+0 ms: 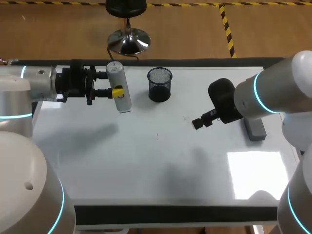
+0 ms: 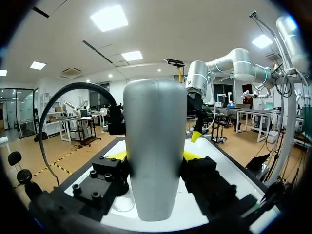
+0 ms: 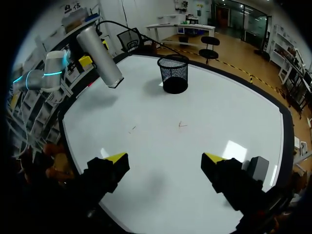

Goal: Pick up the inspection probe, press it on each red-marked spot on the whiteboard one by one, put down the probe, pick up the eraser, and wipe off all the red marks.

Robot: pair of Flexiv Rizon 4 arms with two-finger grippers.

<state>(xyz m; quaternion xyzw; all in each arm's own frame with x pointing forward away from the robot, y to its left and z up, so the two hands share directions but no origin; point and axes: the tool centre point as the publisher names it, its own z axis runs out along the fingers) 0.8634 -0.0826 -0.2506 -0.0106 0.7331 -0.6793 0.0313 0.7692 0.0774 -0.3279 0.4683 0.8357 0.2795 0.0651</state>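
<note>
Probe first: the inspection probe (image 1: 119, 87) is a smooth grey tube with a rounded top, just beside the black mesh cup (image 1: 160, 84), on the left arm's side. The left gripper (image 1: 116, 92) pinches it from two sides with its yellow tips. It holds the probe tilted in the air above the whiteboard (image 1: 146, 161), flat end pointing down. I think it is held this way so the flat end can be pushed onto a mark. Two small red marks (image 1: 184, 118) (image 1: 157, 135) lie on the shiny white board in front of the cup, nearer the robot. They are thin, scratchy lines. The eraser (image 1: 256, 129), a grey block, lies flat on the board well to the right of the cup, likely kept there for the wiping. The right gripper (image 3: 165, 157) hangs over the board near the eraser, fingers spread wide with nothing between them.
</note>
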